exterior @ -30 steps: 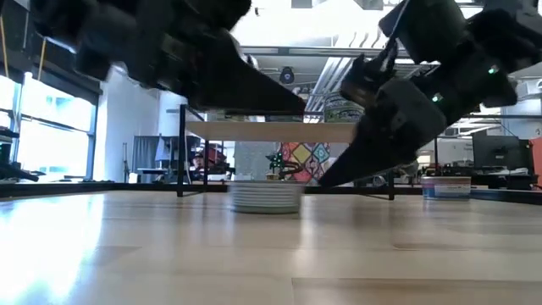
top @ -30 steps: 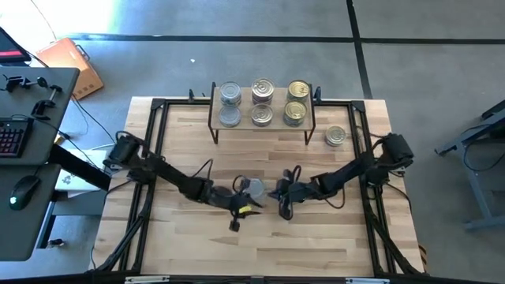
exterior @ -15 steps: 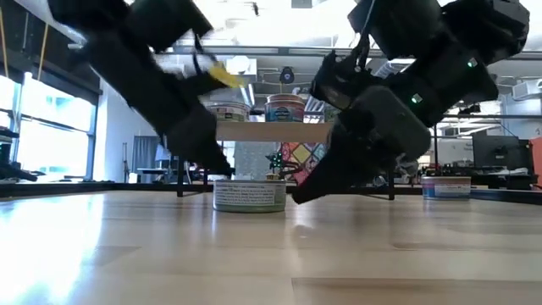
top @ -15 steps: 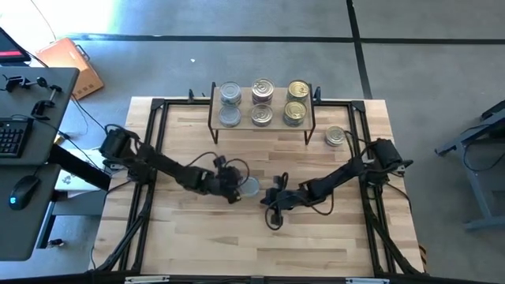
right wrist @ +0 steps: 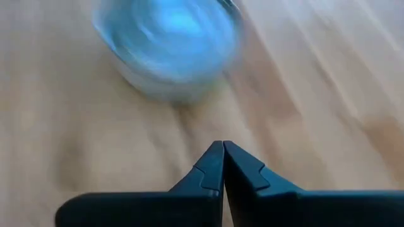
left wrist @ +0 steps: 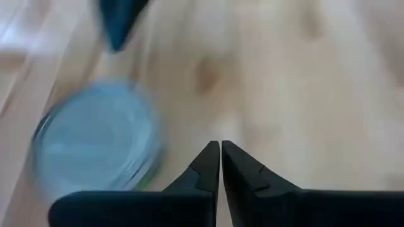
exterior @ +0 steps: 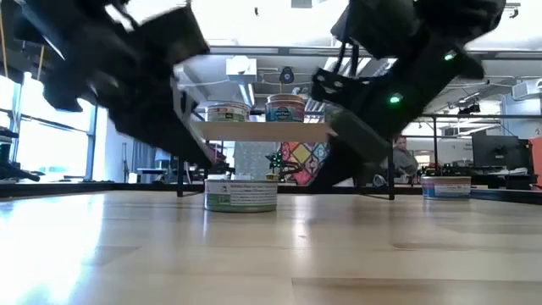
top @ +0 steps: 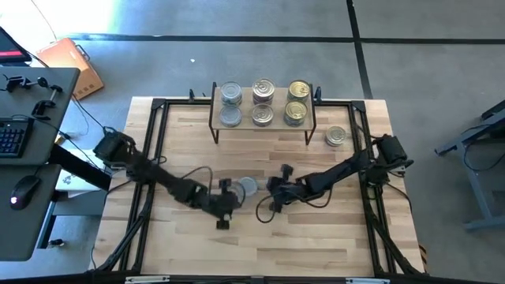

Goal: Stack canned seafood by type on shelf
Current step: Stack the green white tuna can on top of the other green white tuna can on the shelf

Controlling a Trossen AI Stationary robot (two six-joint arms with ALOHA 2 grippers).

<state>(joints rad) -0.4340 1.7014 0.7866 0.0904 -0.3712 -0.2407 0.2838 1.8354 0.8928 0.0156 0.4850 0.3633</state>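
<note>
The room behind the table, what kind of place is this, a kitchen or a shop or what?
Neither, most likely: it looks like a robotics lab or workshop. The butcher-block table stands on a bare concrete floor, a desk with keyboard and mouse sits beside it, and open ceiling ducts run overhead.

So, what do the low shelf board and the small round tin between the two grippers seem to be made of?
The low rectangular shelf board looks like light, unpainted wood, pale and matt, on thin black legs that are probably metal wire. The small round tin lying on the table looks like metal: its top is plain silver-grey with a dull sheen. The low view shows a printed band around its side, probably a paper label.
</note>
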